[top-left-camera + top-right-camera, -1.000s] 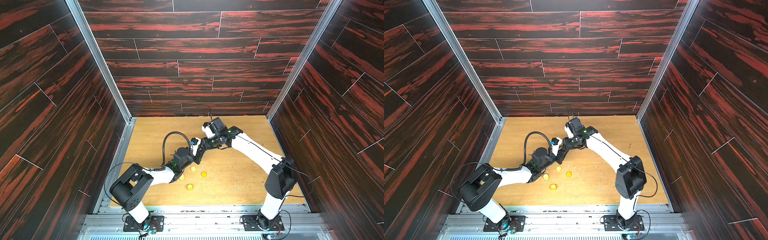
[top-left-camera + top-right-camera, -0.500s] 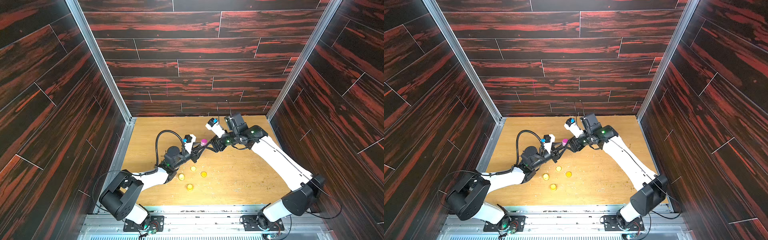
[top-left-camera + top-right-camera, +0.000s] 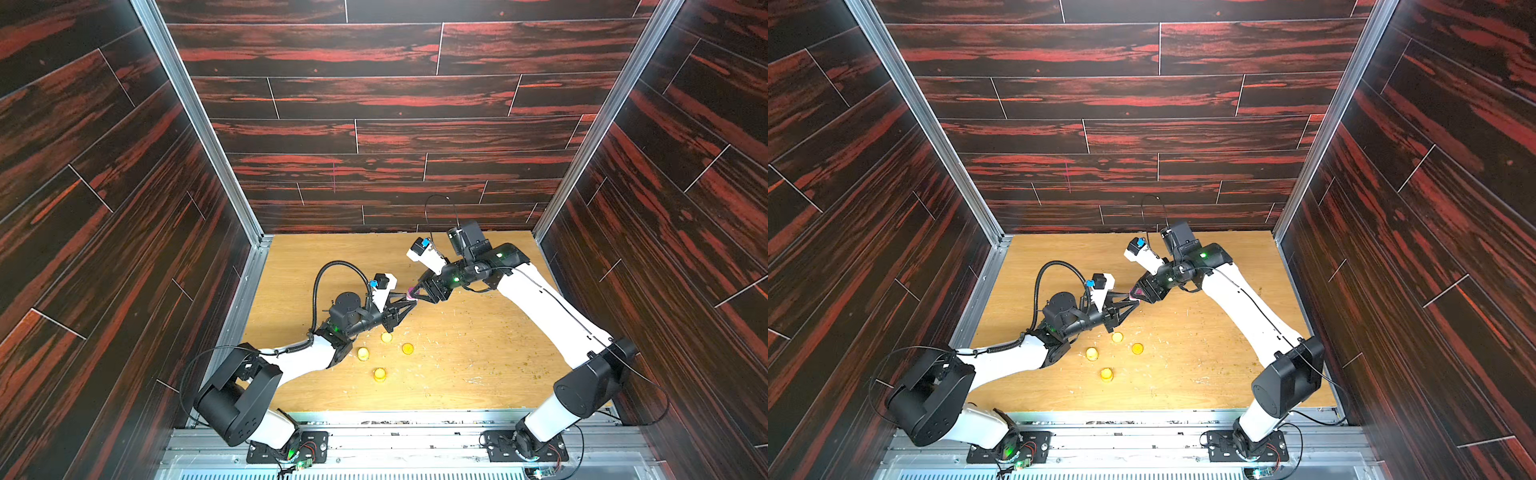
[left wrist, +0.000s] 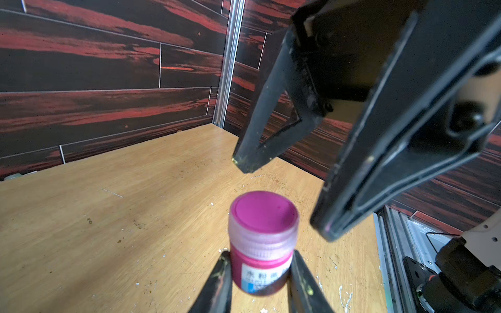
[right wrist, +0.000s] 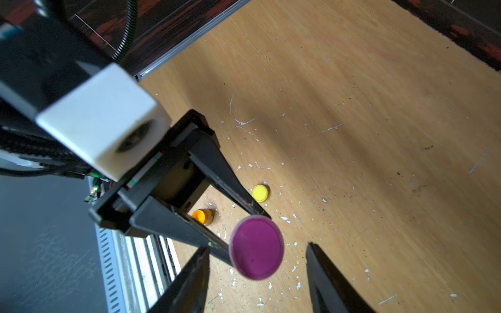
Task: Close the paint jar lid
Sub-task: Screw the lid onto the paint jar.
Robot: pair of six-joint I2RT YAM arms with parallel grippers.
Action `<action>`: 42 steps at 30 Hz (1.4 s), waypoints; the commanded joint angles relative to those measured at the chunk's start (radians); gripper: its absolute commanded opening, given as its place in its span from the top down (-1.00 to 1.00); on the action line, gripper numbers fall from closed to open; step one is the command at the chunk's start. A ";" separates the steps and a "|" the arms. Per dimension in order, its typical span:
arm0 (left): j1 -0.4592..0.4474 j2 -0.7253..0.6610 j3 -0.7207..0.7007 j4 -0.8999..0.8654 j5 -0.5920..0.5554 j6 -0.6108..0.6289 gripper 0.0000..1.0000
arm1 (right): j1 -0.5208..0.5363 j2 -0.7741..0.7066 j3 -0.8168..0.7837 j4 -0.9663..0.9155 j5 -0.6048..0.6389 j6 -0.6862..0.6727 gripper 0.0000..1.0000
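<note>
Wooden counter (image 3: 478,353) below; my left fingers (image 4: 217,287) pinched paint jar (image 4: 260,271), lid (image 4: 263,216) seated; right fingers (image 5: 329,284) spread, tightening seemingly pending.

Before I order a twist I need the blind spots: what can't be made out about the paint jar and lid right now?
Seating of the lid on the paint jar: left wrist view, blurred, thread gap unreadable.
Jar body: right wrist view, hidden beneath its own lid.
Jar in both top views: too small, crowded between left tool and right tool.
Text on the label: left wrist view, blurred, edges covered by the left tool's fingers.
</note>
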 commanded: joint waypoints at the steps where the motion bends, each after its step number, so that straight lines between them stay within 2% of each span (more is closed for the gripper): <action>1: 0.000 -0.039 0.021 0.006 0.019 0.007 0.68 | -0.001 0.030 0.010 -0.017 -0.049 -0.008 -0.15; 10: 0.000 -0.042 0.026 0.003 0.021 0.010 0.68 | -0.001 0.034 -0.012 0.000 -0.056 0.007 -0.09; 20: 0.000 -0.032 0.040 0.001 0.016 0.010 0.68 | -0.002 0.051 -0.031 0.027 -0.055 0.044 0.35; 24: 0.000 -0.014 0.062 0.002 -0.011 0.015 0.67 | 0.003 0.054 -0.048 0.059 -0.072 0.095 0.38; 27: 0.000 0.015 0.104 -0.020 -0.065 0.044 0.67 | 0.024 0.051 -0.090 0.145 -0.007 0.207 0.45; 28: -0.002 0.030 0.122 -0.022 -0.094 0.046 0.67 | 0.035 0.054 -0.102 0.178 0.017 0.262 0.42; 32: -0.024 0.115 0.198 0.019 -0.275 0.064 0.66 | 0.128 0.118 -0.085 0.285 0.247 0.565 0.39; 35: -0.061 0.163 0.251 0.011 -0.442 0.127 0.67 | 0.153 0.176 -0.027 0.256 0.374 0.777 0.37; 38: -0.063 0.153 0.242 0.019 -0.460 0.123 0.67 | 0.152 0.123 -0.045 0.264 0.400 0.804 0.28; 40: -0.058 0.116 0.194 0.030 -0.460 0.110 0.66 | 0.141 0.053 -0.054 0.242 0.430 0.753 0.15; 42: -0.036 0.065 0.130 0.049 -0.395 0.091 0.66 | 0.116 -0.026 -0.073 0.244 0.378 0.652 -0.06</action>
